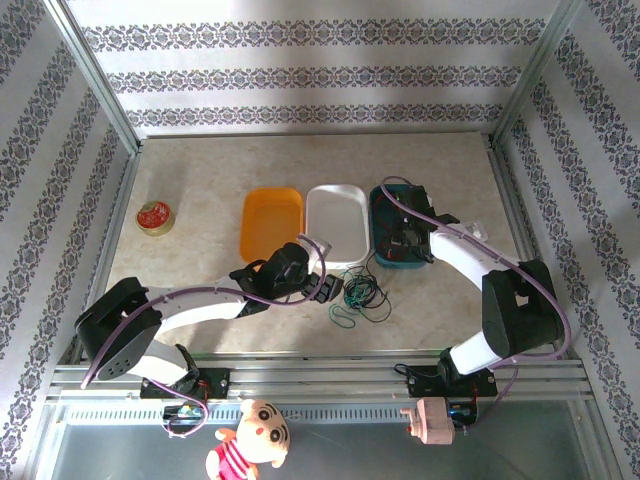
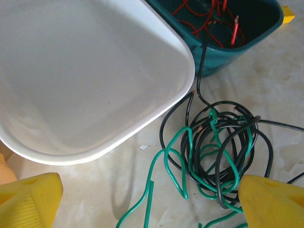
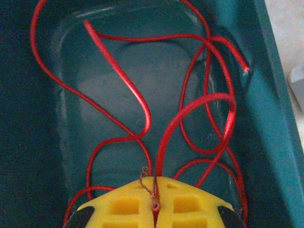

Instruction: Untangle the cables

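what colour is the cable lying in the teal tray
red; the cable loops inside the teal tray, clearest in the right wrist view

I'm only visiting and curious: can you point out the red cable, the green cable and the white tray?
red cable (image 3: 149, 121), right wrist view, on a curved strand in mid-loop.
green cable (image 2: 149, 197), left wrist view, on its lower left strand.
white tray (image 2: 85, 76), left wrist view, on its bare floor.

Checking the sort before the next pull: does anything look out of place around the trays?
Yes. A black cable drapes over the rim of the teal tray, though that tray holds red cable; it runs down into the green-and-black tangle on the table.
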